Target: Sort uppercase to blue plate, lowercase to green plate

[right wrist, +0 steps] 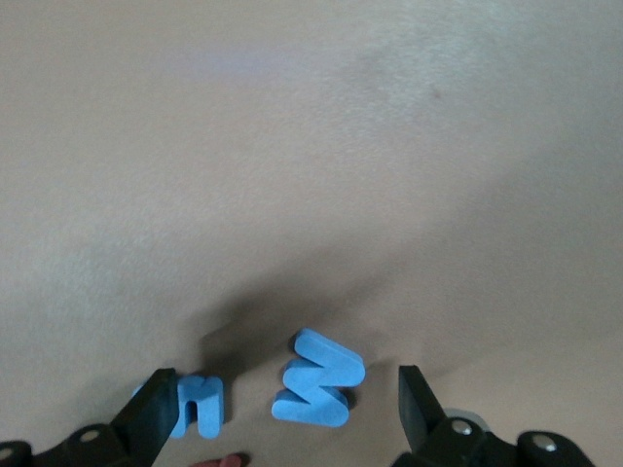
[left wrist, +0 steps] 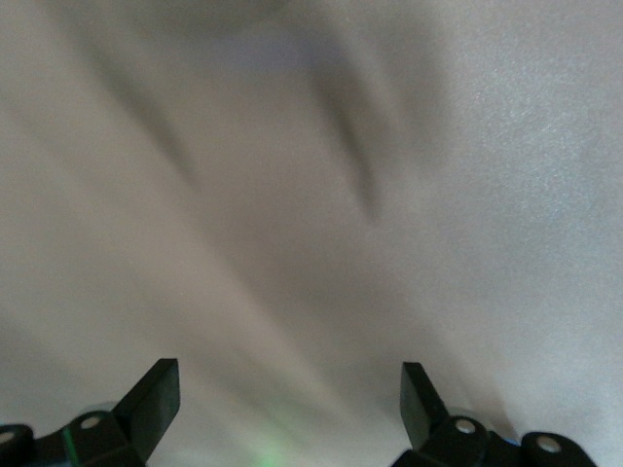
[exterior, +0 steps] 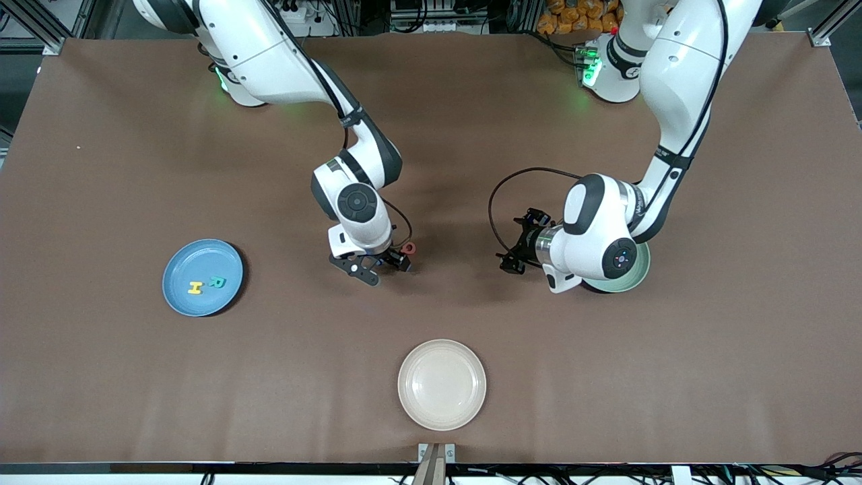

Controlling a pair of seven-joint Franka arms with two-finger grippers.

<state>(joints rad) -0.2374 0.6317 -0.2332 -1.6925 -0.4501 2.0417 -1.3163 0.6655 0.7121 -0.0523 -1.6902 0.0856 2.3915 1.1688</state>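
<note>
The right gripper (right wrist: 282,404) hangs low over the middle of the bench (exterior: 471,135), fingers spread wide and holding nothing, with the larger blue M/W (right wrist: 319,379) lying flat between them, the smaller blue m (right wrist: 200,404) beside one finger, and a red letter piece (exterior: 408,248) just visible at the gripper's edge. The left gripper (left wrist: 290,404) is over bare bench beside the green plate (exterior: 636,277), likewise wide open and empty, its wrist covering most of that plate. The blue plate (exterior: 178,269) sits toward the right arm's end with the yellow H (exterior: 194,287) and green R (exterior: 217,281) lying on it, and a cream-white plate (exterior: 442,384) lies nearest the front camera.
</note>
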